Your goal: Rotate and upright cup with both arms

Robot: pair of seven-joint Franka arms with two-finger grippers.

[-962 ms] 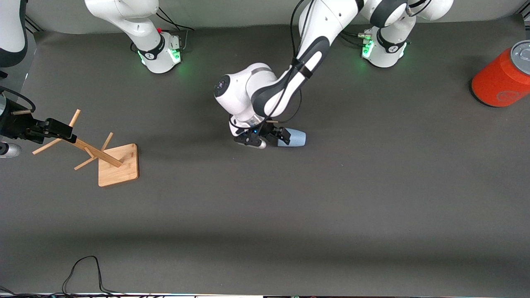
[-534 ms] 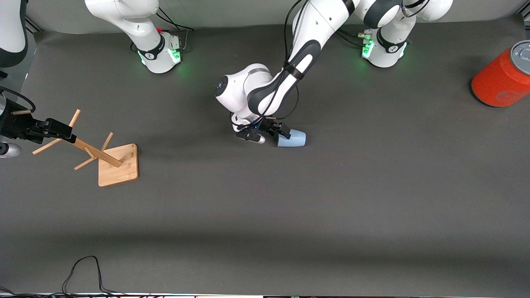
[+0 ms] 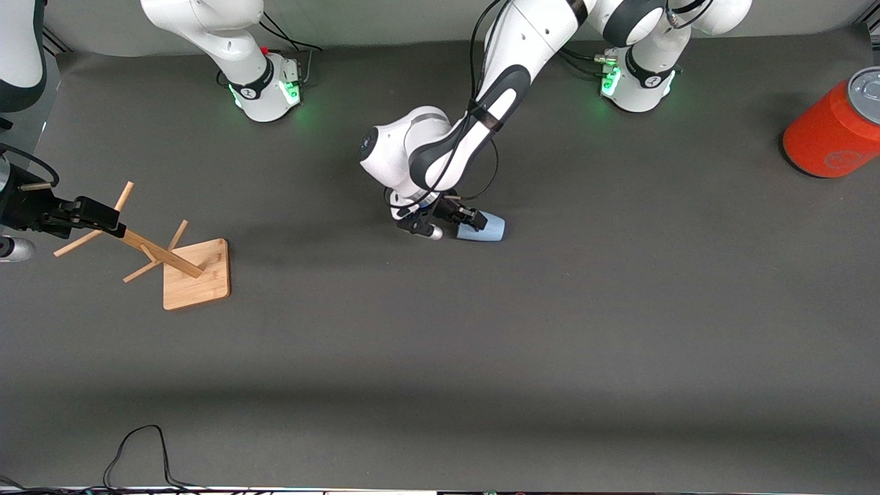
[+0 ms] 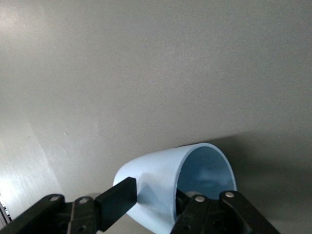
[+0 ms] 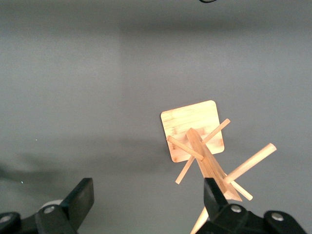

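**Left gripper closes on the cup wall; cup still on its side**

The cup (image 3: 482, 227) lies on its side on the grey table (image 3: 522, 330), about midway between the two arm bases and nearer the front camera than either base. Its open mouth faces the left gripper (image 3: 462, 221).

Change noted: a second ago the left gripper's fingers stood wide apart at the cup's mouth. They have since drawn together. In the left wrist view one finger (image 4: 117, 200) is at the outside of the pale blue wall while the other sits inside the rim, so the jaws are now closing on the wall of the cup (image 4: 161, 190) between them. The cup has shifted only slightly on the table and has not lifted.

The right gripper (image 3: 82, 213) waits over the table's edge at the right arm's end, above the upper pegs of the wooden rack (image 3: 185, 271). Its jaws are spread wide, with nothing between them; the right wrist view shows the rack (image 5: 202, 146) below.

The red can (image 3: 835, 127) stands at the left arm's end of the table, well apart from the work.

Assessment: the grasp is not yet made, so the task is early, with rotation and uprighting not yet done. A rim pinch on a smooth tapered wall may slip when the cup is turned.
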